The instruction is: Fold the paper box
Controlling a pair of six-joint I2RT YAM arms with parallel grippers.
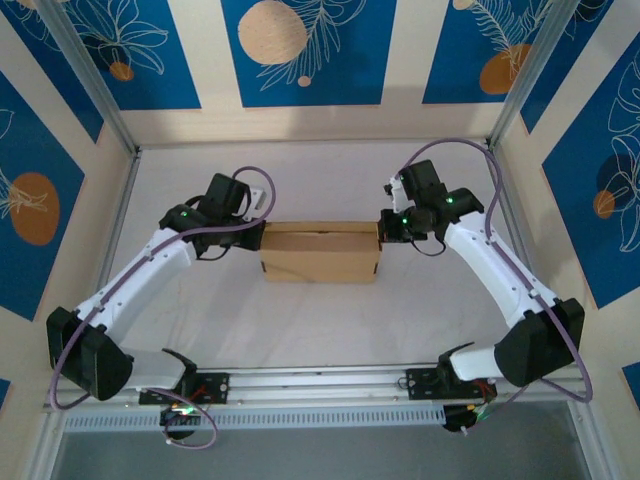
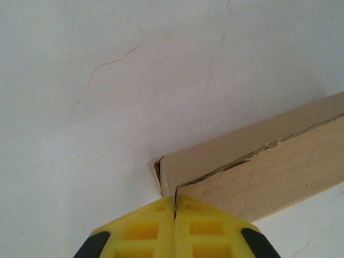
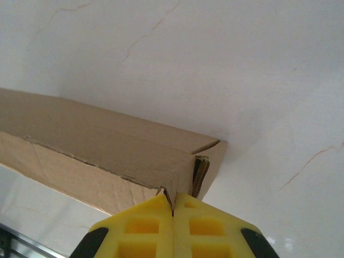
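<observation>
Centrally in the top view, the paper box (image 1: 320, 252) is held above the desk (image 1: 320, 170) between the left gripper (image 1: 261, 236) and the right gripper (image 1: 383, 231), both closed on its end walls.

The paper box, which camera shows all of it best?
Top external: the whole paper box sits in view, both ends visible. The left wrist view shows one end corner; the right wrist view shows the opposite end, close up.

Found no legible text, label, brand, number or sign anywhere, neither on the plain brown unprinted cardboard box (image 1: 320, 255), nor the white tabletop (image 1: 320, 325), nor the blue-and-cream leaf-patterned walls (image 1: 340, 60).
</observation>
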